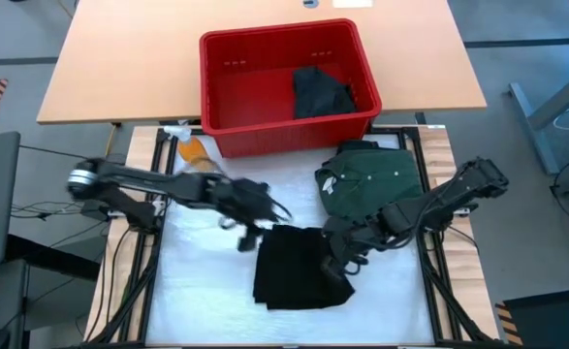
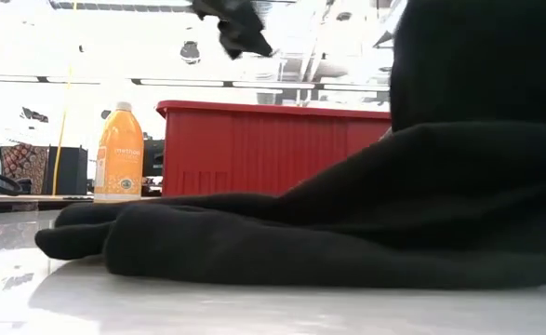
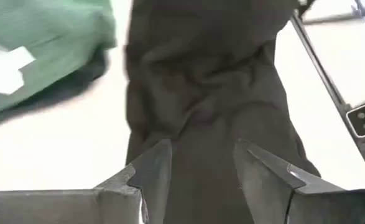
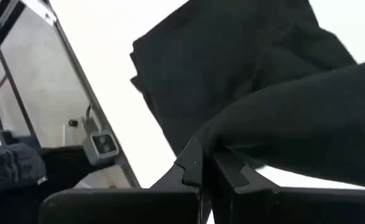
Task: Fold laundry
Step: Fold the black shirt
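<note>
Take the bin [image 1: 255, 87] as your ref, at the table's far edge. Inside it, toward its right wall, you've got a crumpled garment [image 1: 321, 92]. Just in front of the bin's left corner stands a bottle [image 1: 193, 148]. Just in front of its right half lies a collared shirt [image 1: 371, 179]. Further in front of the bin, approx centred, lies a folded garment [image 1: 299, 267]. Left gripper [image 1: 250, 233] sits in front of the bin, by that garment's left far corner; right gripper [image 1: 347, 257] at its right edge.
</note>
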`<state>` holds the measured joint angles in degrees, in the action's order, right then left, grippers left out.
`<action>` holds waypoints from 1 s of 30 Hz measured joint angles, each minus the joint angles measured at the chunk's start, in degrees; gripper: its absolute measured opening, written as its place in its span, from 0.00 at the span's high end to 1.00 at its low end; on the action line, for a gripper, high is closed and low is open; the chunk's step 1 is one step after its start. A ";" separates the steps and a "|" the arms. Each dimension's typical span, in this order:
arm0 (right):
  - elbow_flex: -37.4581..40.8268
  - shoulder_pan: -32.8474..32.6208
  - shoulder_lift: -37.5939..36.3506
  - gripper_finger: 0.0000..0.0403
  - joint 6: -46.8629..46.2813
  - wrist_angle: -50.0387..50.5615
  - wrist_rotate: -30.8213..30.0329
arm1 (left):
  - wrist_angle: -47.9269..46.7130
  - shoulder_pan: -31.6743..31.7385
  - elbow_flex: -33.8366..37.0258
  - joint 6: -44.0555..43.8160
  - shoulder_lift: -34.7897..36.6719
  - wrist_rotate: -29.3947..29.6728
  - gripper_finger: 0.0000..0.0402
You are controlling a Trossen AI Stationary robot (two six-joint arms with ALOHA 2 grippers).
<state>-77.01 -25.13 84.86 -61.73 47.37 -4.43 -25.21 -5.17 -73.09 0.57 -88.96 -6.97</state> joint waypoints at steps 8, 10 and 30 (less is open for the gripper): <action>-5.11 6.21 12.21 0.93 8.65 -11.30 4.29 | 9.57 3.28 25.69 -11.31 26.31 5.84 0.58; -6.88 8.60 16.68 0.91 10.55 -15.52 7.80 | 9.95 4.06 29.26 -13.32 30.54 6.95 0.58; -34.20 18.21 40.96 0.60 19.47 -17.63 26.67 | 6.25 5.27 35.23 -13.08 36.76 4.79 0.58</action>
<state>-111.21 -6.92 125.82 -42.26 29.75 22.24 -18.96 0.10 -37.87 -12.52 -52.21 -2.18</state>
